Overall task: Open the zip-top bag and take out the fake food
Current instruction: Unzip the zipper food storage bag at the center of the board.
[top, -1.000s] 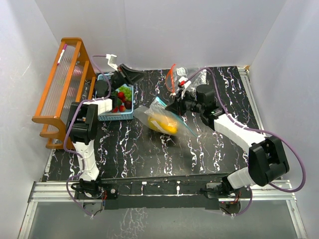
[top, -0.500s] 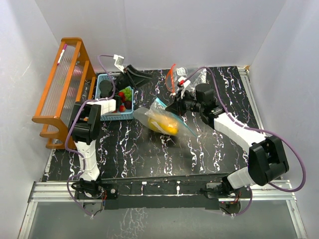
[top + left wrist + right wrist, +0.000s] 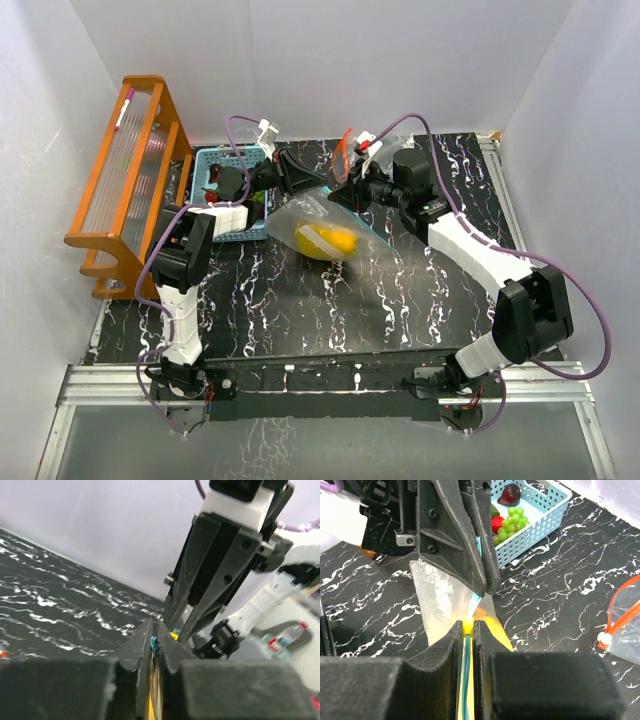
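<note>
Pinching the zip-top bag point(image 3: 440, 595) by its zip edge from opposite sides: left gripper point(image 3: 154, 635) and right gripper point(image 3: 468, 627) are both clamped on the strip, tips almost touching, just right of the blue basket point(image 3: 540, 525). Bag body hangs below the grip toward the tabletop point(image 3: 300, 300), yellow fake fruit point(image 3: 338, 240) inside it, also right of the basket. Grapes point(image 3: 511, 519) and a strawberry point(image 3: 497, 524) sit inside the basket.

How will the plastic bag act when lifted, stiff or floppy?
Probably floppy: the bag is thin, crinkly film sagging below the pinching fingers. Likely bottom-heavy, since the yellow fruit sits low inside.
</note>
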Controlling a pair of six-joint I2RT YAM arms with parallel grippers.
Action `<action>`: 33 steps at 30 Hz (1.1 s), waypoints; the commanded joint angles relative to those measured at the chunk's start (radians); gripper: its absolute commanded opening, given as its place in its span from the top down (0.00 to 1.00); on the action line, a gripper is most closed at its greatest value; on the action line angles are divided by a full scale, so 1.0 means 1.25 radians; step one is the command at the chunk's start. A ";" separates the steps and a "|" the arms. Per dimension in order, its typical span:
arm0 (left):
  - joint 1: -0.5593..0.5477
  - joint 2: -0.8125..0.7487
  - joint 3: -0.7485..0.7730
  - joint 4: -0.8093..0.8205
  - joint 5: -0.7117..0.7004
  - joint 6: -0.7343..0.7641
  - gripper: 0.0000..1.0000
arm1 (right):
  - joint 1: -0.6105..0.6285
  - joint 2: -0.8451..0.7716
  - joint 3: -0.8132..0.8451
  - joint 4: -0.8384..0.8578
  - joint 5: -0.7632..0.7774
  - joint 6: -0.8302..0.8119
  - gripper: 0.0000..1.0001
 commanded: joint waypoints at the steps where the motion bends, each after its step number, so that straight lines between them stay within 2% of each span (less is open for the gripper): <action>1: -0.006 -0.011 -0.005 0.152 0.014 0.022 1.00 | -0.004 0.003 0.040 0.031 -0.003 -0.009 0.92; 6: 0.000 -0.016 -0.016 0.152 -0.021 0.027 1.00 | -0.007 -0.002 0.029 0.032 -0.003 -0.008 0.92; 10: 0.039 -0.018 -0.026 0.145 -0.061 0.030 1.00 | -0.014 -0.022 0.008 0.031 -0.005 -0.008 0.92; 15: 0.083 -0.017 0.001 0.115 -0.086 0.034 1.00 | -0.024 -0.058 -0.034 0.018 -0.006 -0.010 0.92; 25: 0.114 -0.008 0.053 0.067 -0.116 0.040 1.00 | -0.027 -0.113 -0.129 -0.005 0.006 -0.012 0.92; 33: 0.156 0.010 0.078 0.108 -0.131 -0.011 1.00 | -0.028 -0.177 -0.201 -0.050 0.032 -0.007 0.92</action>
